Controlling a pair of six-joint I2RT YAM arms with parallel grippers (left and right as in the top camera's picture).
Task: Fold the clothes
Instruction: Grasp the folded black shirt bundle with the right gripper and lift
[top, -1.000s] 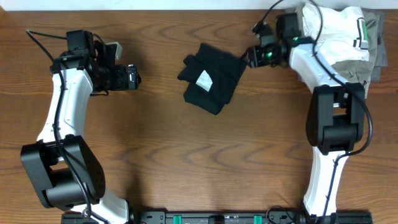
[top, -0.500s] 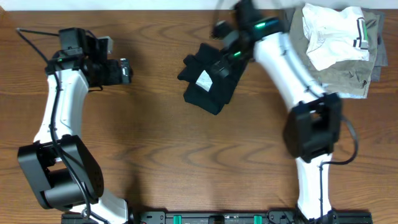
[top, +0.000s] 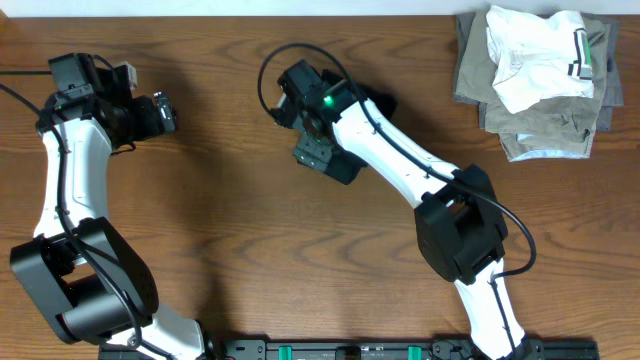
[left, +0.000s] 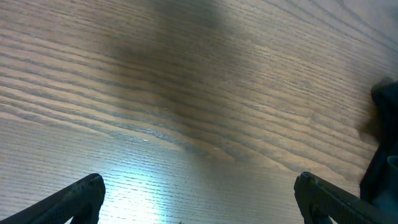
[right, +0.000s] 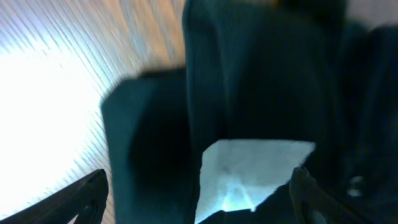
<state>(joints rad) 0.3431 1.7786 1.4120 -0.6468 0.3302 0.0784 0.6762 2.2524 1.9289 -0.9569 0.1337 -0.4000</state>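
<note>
Wood-grain surface (top: 250, 260), viewed from the arm bases outward. Right gripper (top: 316, 154), jaws spread wide with nothing between them, is over the black clothes (top: 347, 168), a crumpled bundle at mid-surface; whether it touches the cloth cannot be told. A white label (right: 255, 168) shows on the cloth. Left gripper (top: 166, 112), jaws likewise apart and empty, stands well to the left of the bundle, above the surface. Far right corner: a white garment (top: 535, 55) lies atop folded olive garments (top: 545, 140).
</note>
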